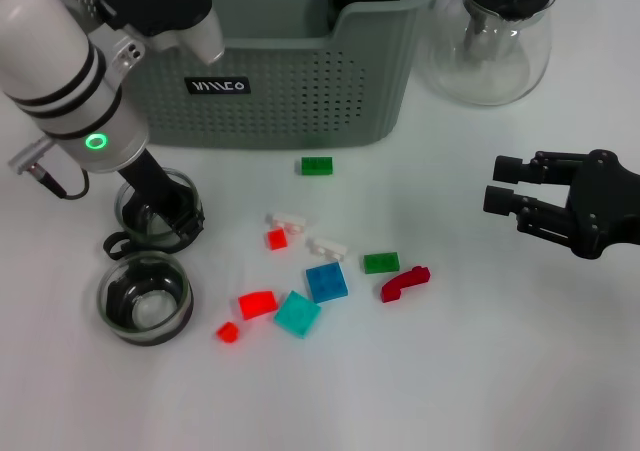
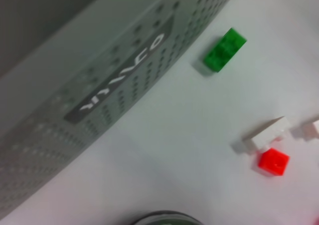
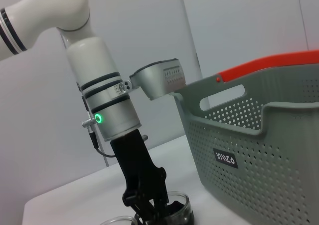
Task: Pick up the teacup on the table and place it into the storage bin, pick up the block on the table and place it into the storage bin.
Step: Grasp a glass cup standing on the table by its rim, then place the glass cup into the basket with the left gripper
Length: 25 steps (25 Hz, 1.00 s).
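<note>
White surface [image 1: 450,371] under me, pale wall behind in the right wrist view.

Left end effector [image 1: 160,214]: down at the near-left corner of the bin, fingers reaching into the farther teacup [image 1: 160,211]. One finger seems inside the rim, the other outside; clenched or not, I cannot tell. The cup sits on the surface, dark-rimmed glass, just beside the bin's front wall. Second teacup [image 1: 145,298] just nearer to me, almost touching the first, upright, untouched.

Right end effector [image 1: 510,199]: hovering over bare surface at the right, well apart from everything, fingers spread, released, gripping nothing.

Bin [image 1: 300,91]: grey-green, perforated walls, black label with white letters on the front, at the far side of the surface. Dark round thing shows inside at its far right corner; can't identify it. Right wrist view shows an orange strip along the bin's far rim.

Blocks scattered in front of the bin, between my two arms: green block [image 1: 317,165] nearest the bin; white pieces [image 1: 288,219] and a small red block [image 1: 277,238] below it; blue block [image 1: 326,282], teal block [image 1: 297,313], red block [image 1: 257,303], second green block [image 1: 381,262], dark red curved piece [image 1: 404,282].

Glass pot [image 1: 490,41] with black lid, right of the bin.
</note>
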Each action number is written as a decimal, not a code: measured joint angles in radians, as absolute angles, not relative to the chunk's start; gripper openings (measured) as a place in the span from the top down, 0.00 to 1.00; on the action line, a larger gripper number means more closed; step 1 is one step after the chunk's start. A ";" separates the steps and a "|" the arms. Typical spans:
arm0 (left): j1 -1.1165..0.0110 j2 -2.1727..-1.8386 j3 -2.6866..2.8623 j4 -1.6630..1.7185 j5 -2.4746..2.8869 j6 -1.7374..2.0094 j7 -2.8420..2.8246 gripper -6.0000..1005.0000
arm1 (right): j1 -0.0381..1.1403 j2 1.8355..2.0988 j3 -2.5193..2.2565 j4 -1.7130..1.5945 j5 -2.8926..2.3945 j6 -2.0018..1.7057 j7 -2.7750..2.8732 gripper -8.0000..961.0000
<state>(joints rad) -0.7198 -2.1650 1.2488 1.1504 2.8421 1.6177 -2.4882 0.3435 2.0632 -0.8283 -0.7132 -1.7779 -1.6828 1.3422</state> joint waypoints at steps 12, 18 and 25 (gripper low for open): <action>-0.746 -2.155 1.042 1.209 2.741 1.770 -2.312 0.95 | 0.345 2.062 -0.824 -0.713 -1.778 -1.683 1.345 0.55; -0.768 -2.089 0.829 1.108 2.504 1.963 -2.133 0.94 | 0.347 2.062 -0.816 -0.713 -1.778 -1.688 1.345 0.56; -0.748 -1.932 0.693 0.765 1.967 2.050 -1.990 0.92 | 0.350 2.062 -0.816 -0.713 -1.778 -1.684 1.358 0.56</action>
